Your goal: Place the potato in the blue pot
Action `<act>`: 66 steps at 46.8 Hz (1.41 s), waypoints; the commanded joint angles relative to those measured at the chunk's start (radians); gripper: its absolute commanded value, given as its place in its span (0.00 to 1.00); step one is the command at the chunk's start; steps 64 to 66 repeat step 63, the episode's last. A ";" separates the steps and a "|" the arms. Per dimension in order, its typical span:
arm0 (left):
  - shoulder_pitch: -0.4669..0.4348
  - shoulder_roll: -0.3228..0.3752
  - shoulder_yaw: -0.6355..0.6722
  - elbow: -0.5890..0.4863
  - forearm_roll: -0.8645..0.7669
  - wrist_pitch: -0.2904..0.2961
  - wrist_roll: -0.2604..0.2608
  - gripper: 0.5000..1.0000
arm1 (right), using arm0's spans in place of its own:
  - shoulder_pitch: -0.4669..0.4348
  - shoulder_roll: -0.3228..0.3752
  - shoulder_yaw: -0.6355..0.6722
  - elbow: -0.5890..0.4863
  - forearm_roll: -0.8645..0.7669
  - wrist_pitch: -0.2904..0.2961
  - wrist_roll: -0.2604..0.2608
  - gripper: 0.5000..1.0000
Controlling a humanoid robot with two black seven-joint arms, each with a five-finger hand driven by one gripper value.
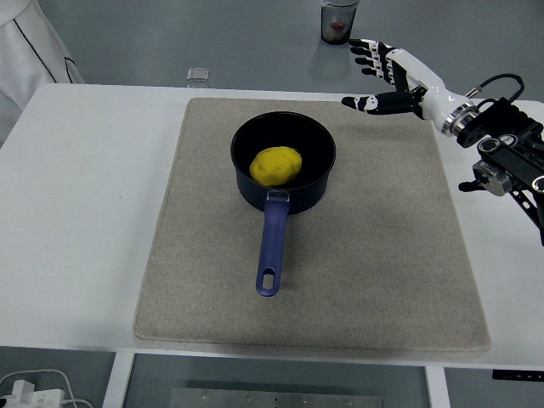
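The yellow potato (275,165) lies inside the blue pot (311,191), which stands on the grey mat (212,280) with its blue handle (270,252) pointing toward the near edge. My right hand (378,76) hovers above the mat's far right corner, well to the right of the pot, fingers spread and holding nothing. The left arm does not show.
A small grey metal piece shows just beyond the white table's far edge. A cup (338,20) with something red stands on the floor beyond the table. A person's white sleeve (25,51) shows at the top left.
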 commanded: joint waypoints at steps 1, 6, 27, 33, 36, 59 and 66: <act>0.001 0.000 0.000 0.001 0.000 0.000 0.000 0.99 | -0.015 -0.005 0.001 0.000 0.086 0.016 -0.045 0.86; 0.001 0.000 0.000 -0.001 0.000 0.000 0.000 0.99 | -0.021 -0.017 0.000 -0.004 0.244 0.045 -0.091 0.86; 0.001 0.000 0.000 -0.001 0.000 0.000 0.000 0.99 | -0.053 -0.029 0.003 -0.009 0.731 0.062 -0.200 0.86; 0.001 0.000 0.000 0.001 0.000 0.000 0.000 0.99 | -0.057 -0.025 0.009 -0.027 0.742 0.057 -0.189 0.86; 0.001 0.000 0.000 0.001 0.000 0.000 0.000 0.99 | -0.055 -0.022 0.009 -0.037 0.742 0.059 -0.188 0.86; 0.001 0.000 0.000 0.001 0.000 0.000 0.000 0.99 | -0.066 -0.015 0.115 -0.046 0.743 0.057 -0.183 0.86; 0.001 0.000 0.000 0.001 0.000 0.000 0.000 0.99 | -0.072 -0.012 0.139 -0.046 0.742 0.057 -0.183 0.86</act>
